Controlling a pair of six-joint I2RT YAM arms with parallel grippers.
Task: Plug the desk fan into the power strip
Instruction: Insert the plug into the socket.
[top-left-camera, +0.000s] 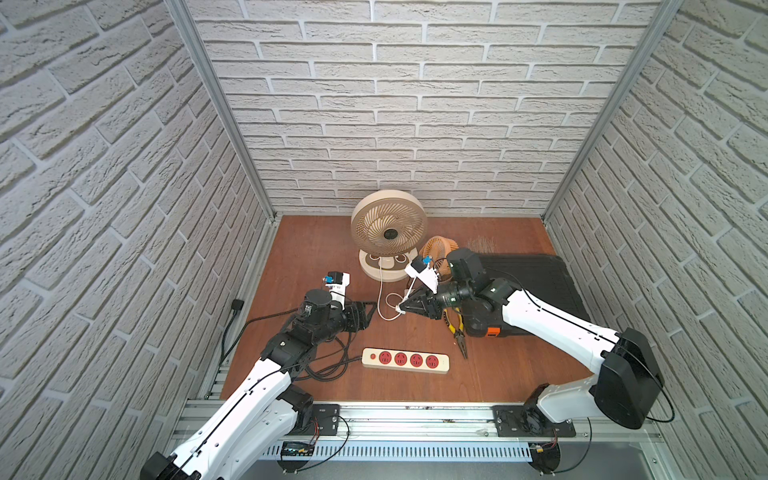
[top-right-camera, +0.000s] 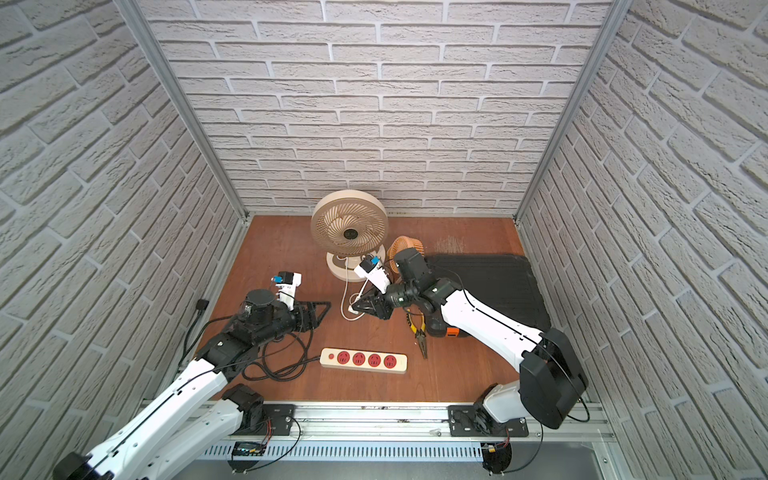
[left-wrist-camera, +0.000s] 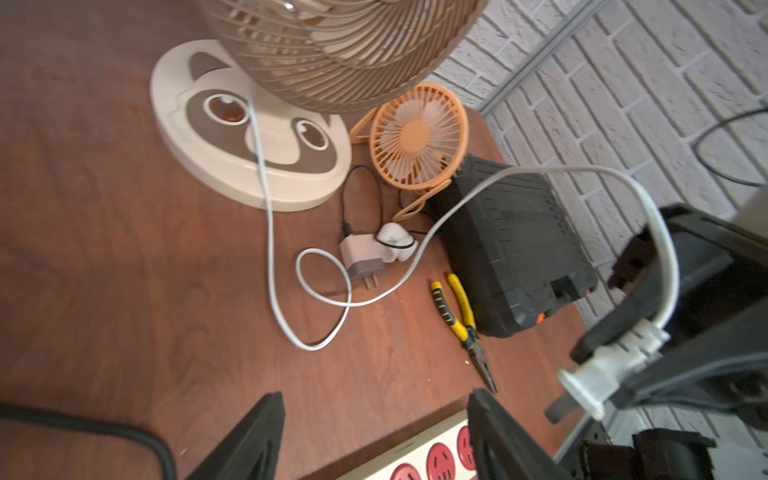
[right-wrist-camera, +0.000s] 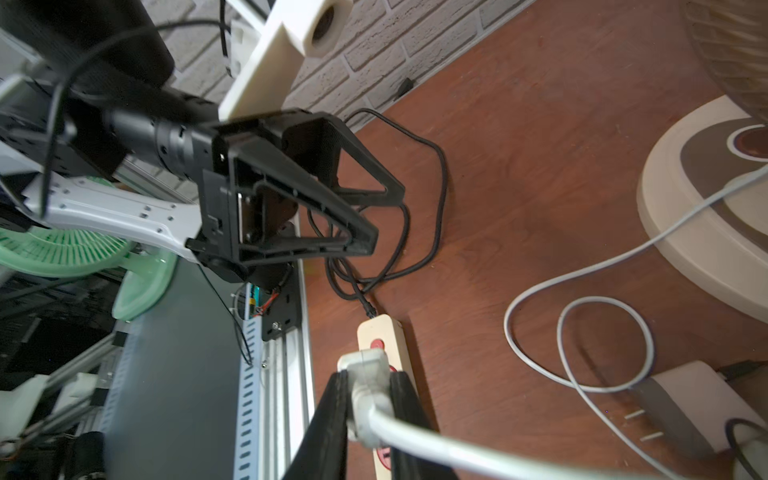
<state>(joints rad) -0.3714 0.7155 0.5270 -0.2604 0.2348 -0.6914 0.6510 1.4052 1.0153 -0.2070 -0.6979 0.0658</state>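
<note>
The beige desk fan (top-left-camera: 388, 232) stands upright at the back of the wooden table, and its white cord (top-left-camera: 380, 299) loops forward over the table. My right gripper (top-left-camera: 401, 308) is shut on the cord's white plug (right-wrist-camera: 363, 361), held above the table behind the power strip (top-left-camera: 405, 360). The cream strip lies flat near the front edge with its red sockets facing up. My left gripper (top-left-camera: 370, 316) hangs open to the left of the plug. Its jaws stand wide apart in the left wrist view, with nothing between them. That view also shows the plug (left-wrist-camera: 598, 365) pinched in the right fingers.
A small orange fan (top-left-camera: 436, 249) and a black tool case (top-left-camera: 536, 282) sit at the back right. Yellow-handled pliers (top-left-camera: 457, 328) lie right of the strip. A white adapter (left-wrist-camera: 361, 257) rests near the fan base. The strip's black cord (top-left-camera: 328, 365) coils at the left front.
</note>
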